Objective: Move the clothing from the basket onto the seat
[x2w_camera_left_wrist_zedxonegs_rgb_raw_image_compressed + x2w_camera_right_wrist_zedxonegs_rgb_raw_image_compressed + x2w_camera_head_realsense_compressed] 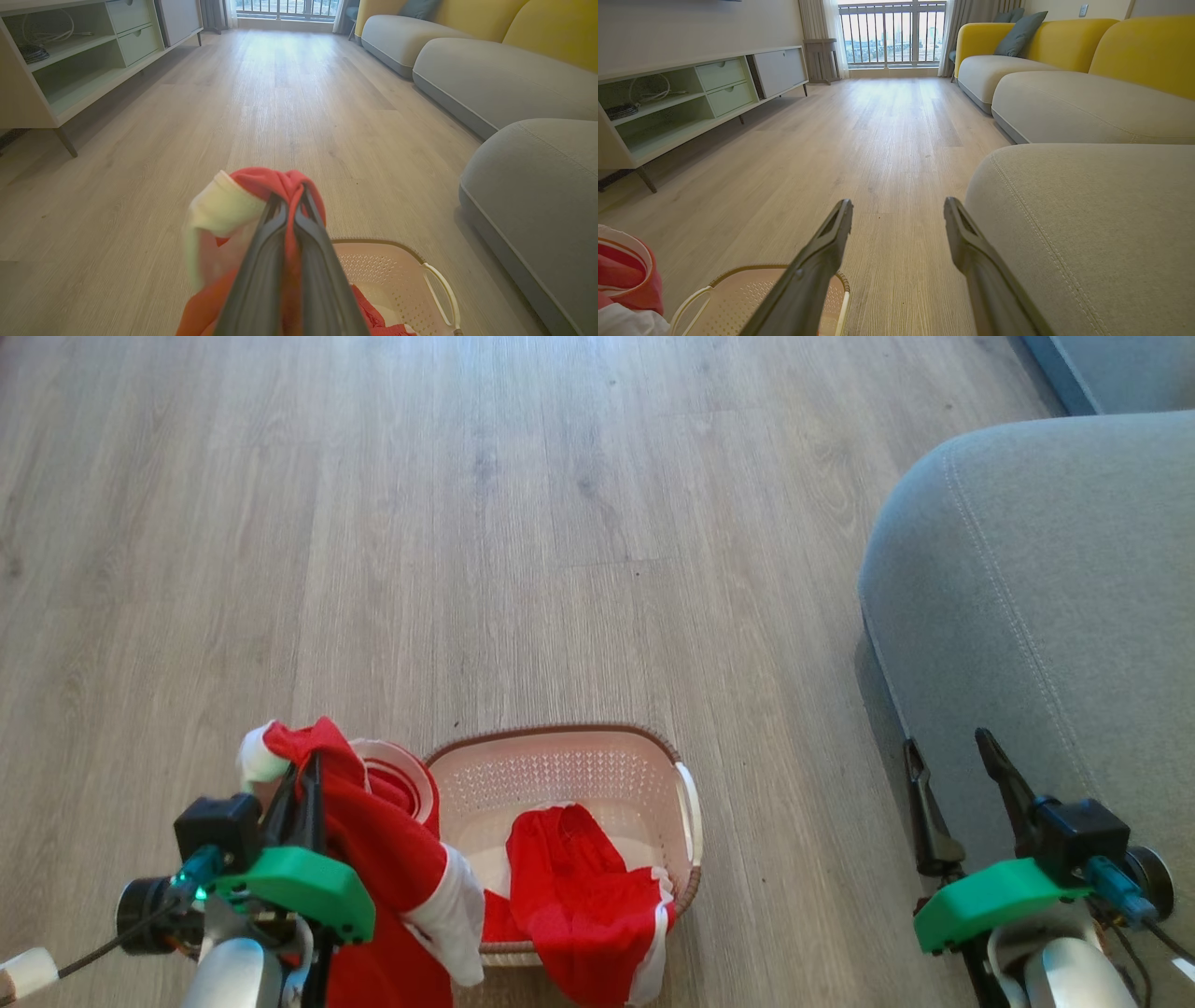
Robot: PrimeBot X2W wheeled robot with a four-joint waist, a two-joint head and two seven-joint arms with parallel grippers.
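Clothing (275, 184) must end on the seat (1046, 597), the biggest thing here, filling the robot's right side. The basket (560, 739) stands on the floor (523, 523) between the arms, nearer the left one and apart from the seat. One garment (383, 849) hangs lengthwise from the left gripper (308, 775), which is pinched tight on its top fold. A second garment (579, 887) lies in the basket, spilling over the near rim. The right gripper (946, 743) stands wide and empty beside the seat, so I judge the held garment must travel rightward across the basket.
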